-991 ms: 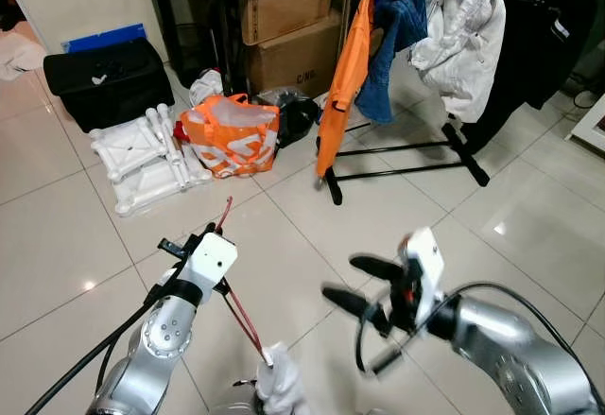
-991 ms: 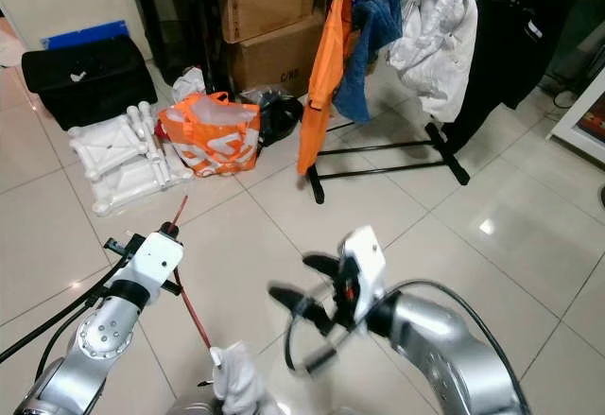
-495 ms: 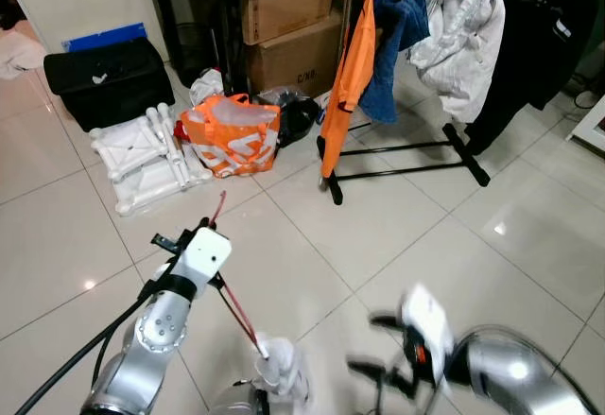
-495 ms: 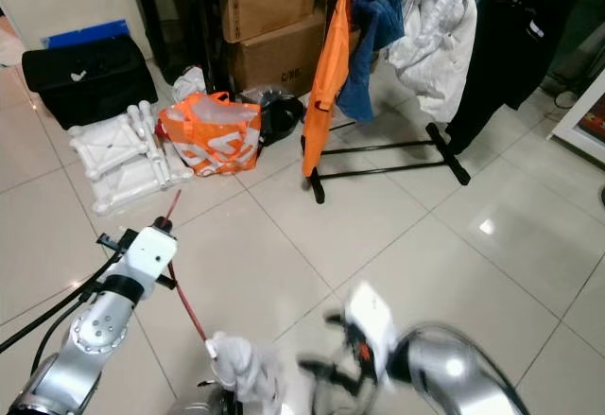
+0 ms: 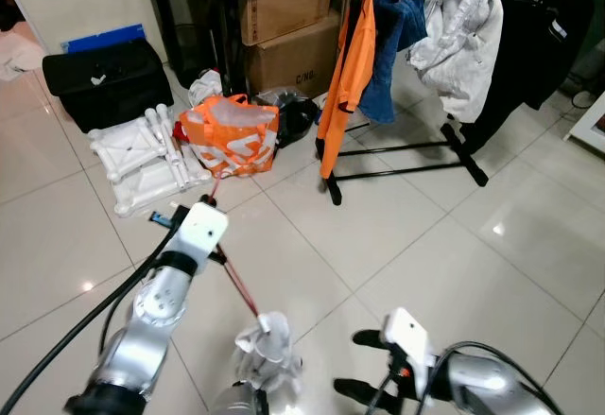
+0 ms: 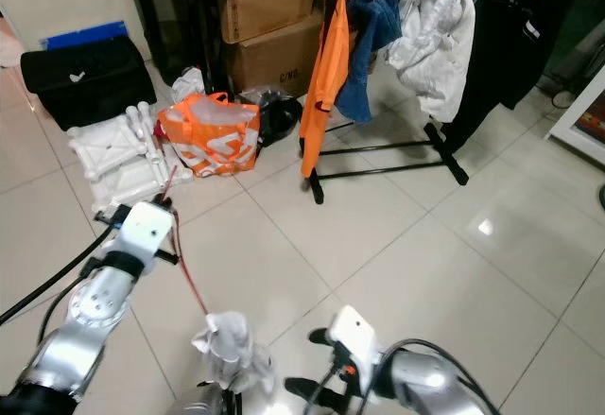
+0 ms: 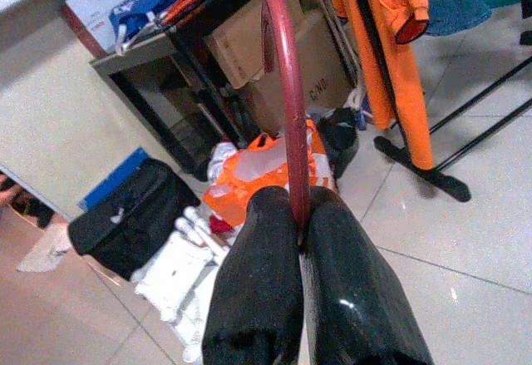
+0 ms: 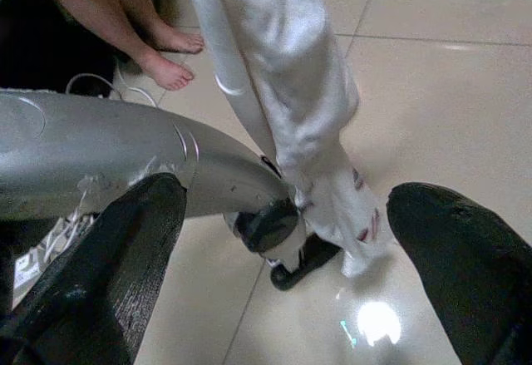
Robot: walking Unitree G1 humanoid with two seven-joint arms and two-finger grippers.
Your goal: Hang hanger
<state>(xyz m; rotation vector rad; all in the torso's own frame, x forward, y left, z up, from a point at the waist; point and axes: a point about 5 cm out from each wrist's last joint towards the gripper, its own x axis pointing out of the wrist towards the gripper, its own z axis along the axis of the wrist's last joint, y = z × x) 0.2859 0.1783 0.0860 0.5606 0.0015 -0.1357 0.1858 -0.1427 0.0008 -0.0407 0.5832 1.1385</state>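
The left gripper [image 7: 298,240] pinches the red hanger [image 7: 285,91] by its hook, white garment [image 5: 267,344] dangling below — ready for carrying to the far rack [image 5: 406,155]; the right gripper [image 8: 283,240] hangs low, fingers spread.

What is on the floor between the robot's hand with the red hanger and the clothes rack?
Just bare shiny tiles, in the left eye view, between the left hand holding the red hanger and the clothes rack.

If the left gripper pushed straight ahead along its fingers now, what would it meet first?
Probably the orange bag on the floor, with the cardboard boxes behind it. The left gripper, shut on the red hanger, points that way, though depth is unclear.
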